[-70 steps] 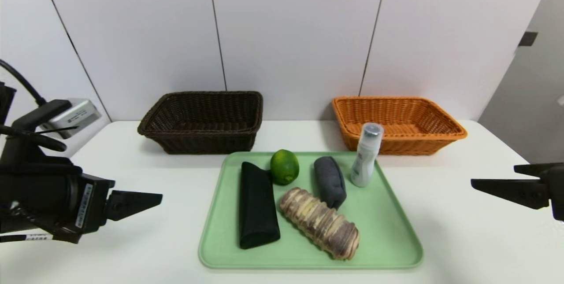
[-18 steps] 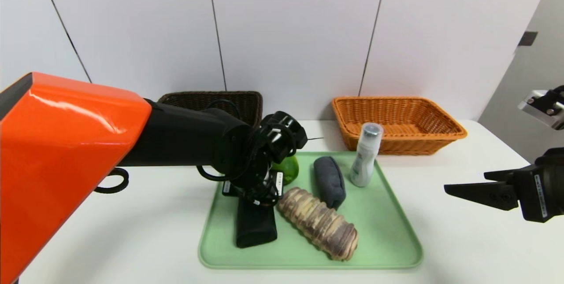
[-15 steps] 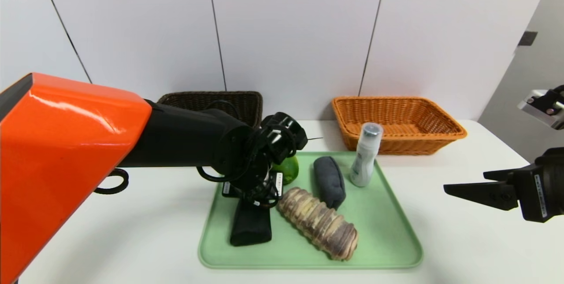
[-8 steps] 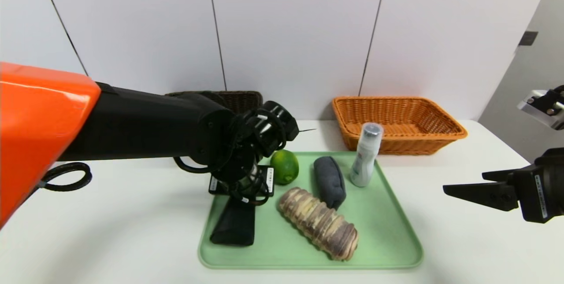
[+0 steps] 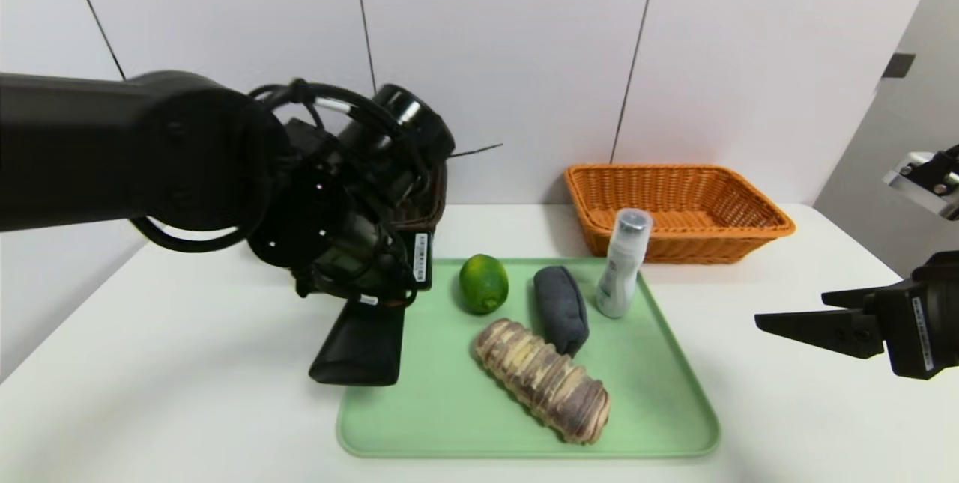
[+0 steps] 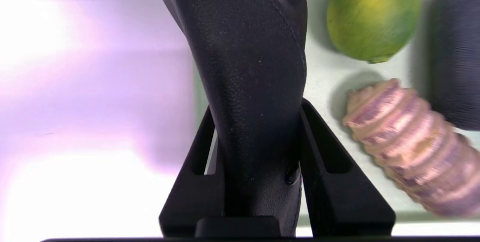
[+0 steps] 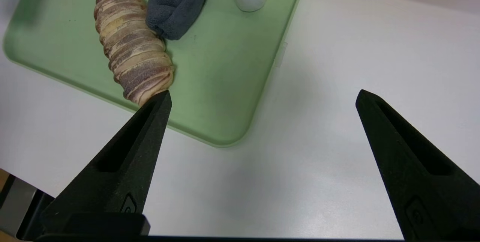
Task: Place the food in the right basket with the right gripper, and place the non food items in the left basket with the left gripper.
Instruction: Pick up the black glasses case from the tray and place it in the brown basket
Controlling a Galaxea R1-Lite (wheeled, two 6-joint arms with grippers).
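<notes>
The left gripper (image 6: 258,148) has its jaws clamped around the middle of the long black leather-like pouch (image 5: 359,344), which hangs over the left rim of the pale green plastic tray (image 5: 674,423); in my judgement, carry it high enough to clear the near wall of the dark brown woven basket (image 5: 431,202), release only once inside; the right gripper (image 7: 262,99) waits beside the tray, jaws wide and empty.

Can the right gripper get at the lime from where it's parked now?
Probably yes. The right gripper hangs open beside the tray, and the lime sits uncovered. The white bottle and grey roll lie between, so coming from above looks safer.
</notes>
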